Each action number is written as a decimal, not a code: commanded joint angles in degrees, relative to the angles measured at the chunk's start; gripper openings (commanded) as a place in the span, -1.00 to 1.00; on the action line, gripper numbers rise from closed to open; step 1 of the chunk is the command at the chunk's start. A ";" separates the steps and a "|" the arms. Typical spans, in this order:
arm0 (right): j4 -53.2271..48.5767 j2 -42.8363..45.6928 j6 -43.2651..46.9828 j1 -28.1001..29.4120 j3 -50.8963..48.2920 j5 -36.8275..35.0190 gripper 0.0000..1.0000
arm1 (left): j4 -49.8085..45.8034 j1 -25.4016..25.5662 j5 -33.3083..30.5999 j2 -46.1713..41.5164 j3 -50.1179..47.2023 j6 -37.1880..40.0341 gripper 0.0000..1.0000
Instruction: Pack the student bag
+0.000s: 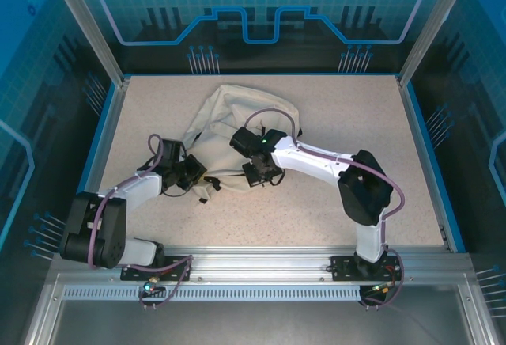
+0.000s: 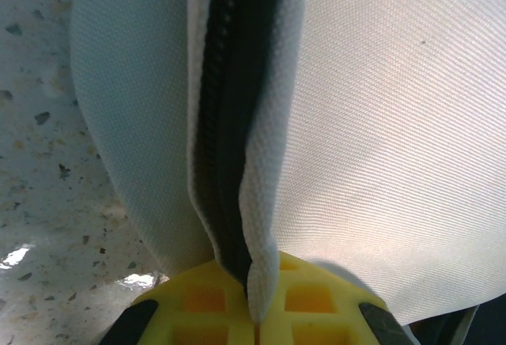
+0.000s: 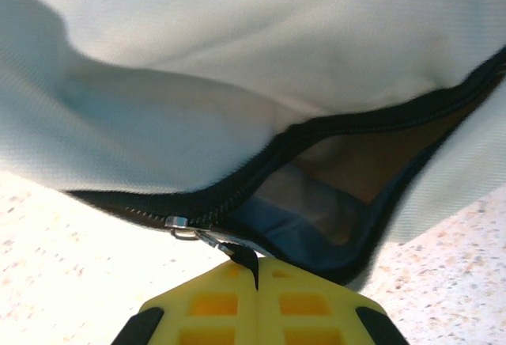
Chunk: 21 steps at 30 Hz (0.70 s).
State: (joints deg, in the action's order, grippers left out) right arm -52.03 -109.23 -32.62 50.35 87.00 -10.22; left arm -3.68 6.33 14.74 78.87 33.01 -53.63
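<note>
Start on the left. Your left gripper (image 2: 254, 317) is pinched on the cream fabric edge just beside the zipper (image 2: 225, 123) of the student bag (image 1: 229, 115), with the cloth folded between its yellow fingers (image 2: 316, 275). Hold that pinch firm: I judge it to be your anchor, and any slack would let the fabric bunch ahead of the slider.

The bag lies crumpled on the worktop (image 1: 356, 139), reaching from near the far edge to the middle, a little left of centre. Both arms meet at its near side.

On the right, your right gripper (image 3: 257, 278) is closed tight on the dark pull tab (image 3: 243, 254), which a metal link (image 3: 188, 230) joins to the slider. Draw along the line of the teeth, not upward, and ease the two grippers apart so the track runs taut.

The bag's mouth (image 3: 348, 163) gapes partly open beside the right gripper. Inside you can see a tan surface and something blue, both too blurred to name.
</note>
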 commanded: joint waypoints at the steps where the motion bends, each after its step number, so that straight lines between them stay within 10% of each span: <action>1: -2.70 2.65 2.37 1.39 1.32 7.20 -1.00 | 1.58 -2.38 -3.11 0.67 -0.62 1.52 -1.00; 11: 3.60 -4.21 2.10 7.17 12.23 19.81 -1.00 | 7.26 -1.51 0.31 0.93 -3.54 -1.62 -1.00; 21: 0.77 -1.34 0.39 4.23 5.47 9.13 -1.00 | 3.95 -1.50 0.34 -1.66 -2.42 -0.09 -0.95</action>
State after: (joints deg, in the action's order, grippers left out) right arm -49.82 -112.66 -31.44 55.99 95.33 1.72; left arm 2.48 4.75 14.37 78.91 30.13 -54.24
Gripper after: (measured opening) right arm 0.042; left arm 0.077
